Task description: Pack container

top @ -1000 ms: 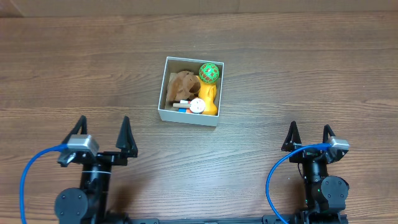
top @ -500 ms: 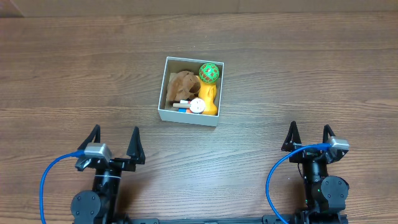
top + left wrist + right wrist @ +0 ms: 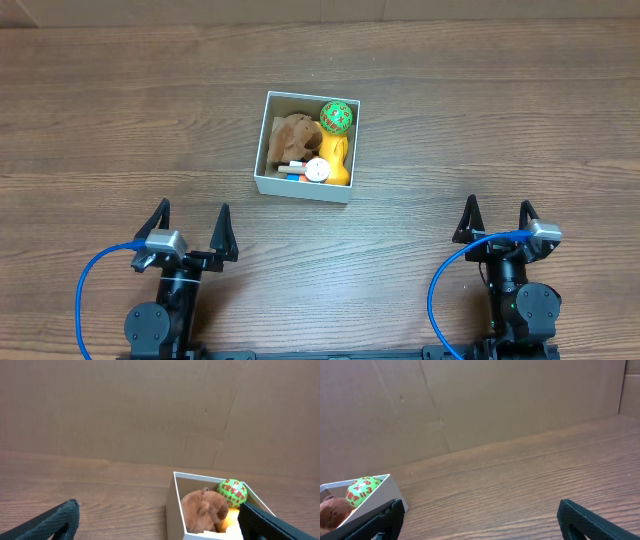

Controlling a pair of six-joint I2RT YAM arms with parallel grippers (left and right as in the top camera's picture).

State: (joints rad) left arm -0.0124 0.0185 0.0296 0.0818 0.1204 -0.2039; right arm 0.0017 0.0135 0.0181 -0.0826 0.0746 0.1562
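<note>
The container (image 3: 300, 187) half-hides its toys (image 3: 297, 134); left end effector (image 3: 193, 207) and right end effector (image 3: 497, 204) gape

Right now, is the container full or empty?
Filled: the container holds a brown plush, a green ball and a yellow toy, with little bare floor showing.

Bare brown wood-grain tabletop (image 3: 480, 120) surrounds the square white-walled cardboard box (image 3: 300, 188) on every side. Inside, a brown plush toy (image 3: 293, 135), green patterned ball (image 3: 337, 117) and yellow plastic toy (image 3: 335, 160) crowd the floor — a tan cardboard wall (image 3: 150, 410) closes the far edge.
</note>
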